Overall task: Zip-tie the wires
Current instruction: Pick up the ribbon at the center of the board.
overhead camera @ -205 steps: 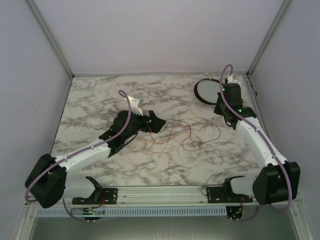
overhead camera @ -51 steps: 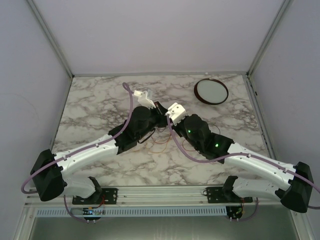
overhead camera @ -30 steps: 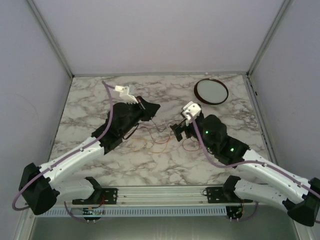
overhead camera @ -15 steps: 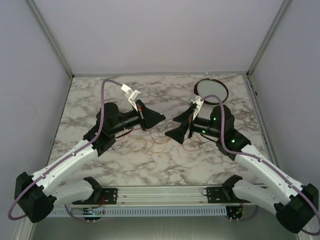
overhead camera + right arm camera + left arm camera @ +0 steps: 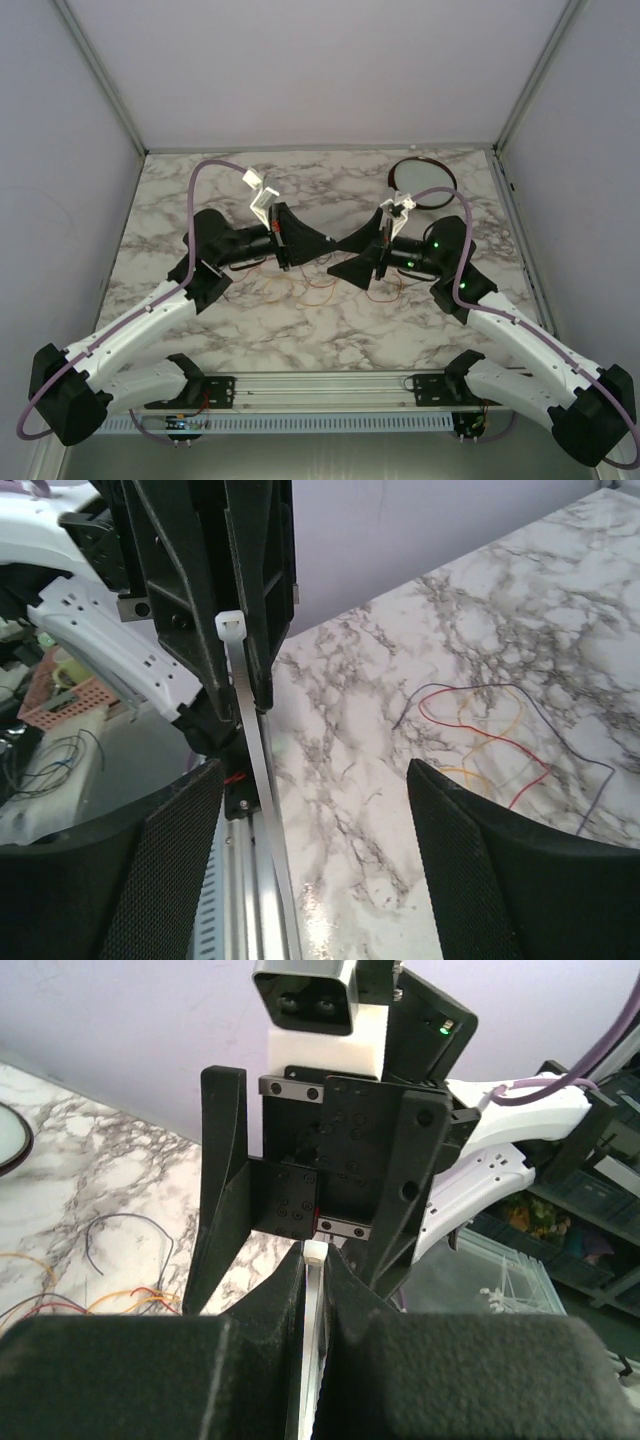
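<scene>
Thin red, orange and dark wires [image 5: 315, 285] sprawl left-right on the veined marble surface [image 5: 200, 190], lilac walls [image 5: 300, 70] around. The left hand [image 5: 324, 243] pinches a white zip tie [image 5: 257, 770] nearly upright in front of the spread right hand [image 5: 352, 256].

Thin wires [image 5: 318, 287] in red, orange, yellow and dark purple lie unbundled in slack, overlapping loops on the marble surface [image 5: 200, 200], beneath both raised claws and touching neither. A white zip tie [image 5: 256, 770], a flat strap with a square head on top, stands nearly upright. It is pinched in the closed left claw [image 5: 331, 243], just in front of the spread right claw [image 5: 338, 257].
</scene>
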Controlling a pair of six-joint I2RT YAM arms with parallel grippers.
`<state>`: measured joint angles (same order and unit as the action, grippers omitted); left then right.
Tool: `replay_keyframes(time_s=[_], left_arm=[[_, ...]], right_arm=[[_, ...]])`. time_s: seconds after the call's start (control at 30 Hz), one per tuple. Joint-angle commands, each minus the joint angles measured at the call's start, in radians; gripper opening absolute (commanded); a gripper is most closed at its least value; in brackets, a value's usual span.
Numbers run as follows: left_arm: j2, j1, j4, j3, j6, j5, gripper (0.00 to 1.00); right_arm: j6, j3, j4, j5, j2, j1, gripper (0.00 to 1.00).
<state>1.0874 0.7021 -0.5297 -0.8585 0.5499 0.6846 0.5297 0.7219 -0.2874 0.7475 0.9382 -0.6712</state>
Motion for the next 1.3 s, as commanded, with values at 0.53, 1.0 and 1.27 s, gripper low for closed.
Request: replay_keyframes(time_s=[0.53, 1.0, 1.27], left_arm=[[-0.028, 0.002, -0.142, 0.029, -0.003, 0.081, 0.00], [-0.101, 0.001, -0.054, 0.080, -0.079, -0.109, 0.61], [-0.115, 0.002, -0.079, 0.145, -0.065, -0.271, 0.71]], right_arm=[[0.116, -0.032, -0.193, 0.088, -0.034, 0.004, 0.12], [0.022, -0.029, -0.032, -0.073, -0.067, 0.003, 0.00], [-0.005, -0.022, 0.019, -0.119, -0.059, 0.000, 0.00]])
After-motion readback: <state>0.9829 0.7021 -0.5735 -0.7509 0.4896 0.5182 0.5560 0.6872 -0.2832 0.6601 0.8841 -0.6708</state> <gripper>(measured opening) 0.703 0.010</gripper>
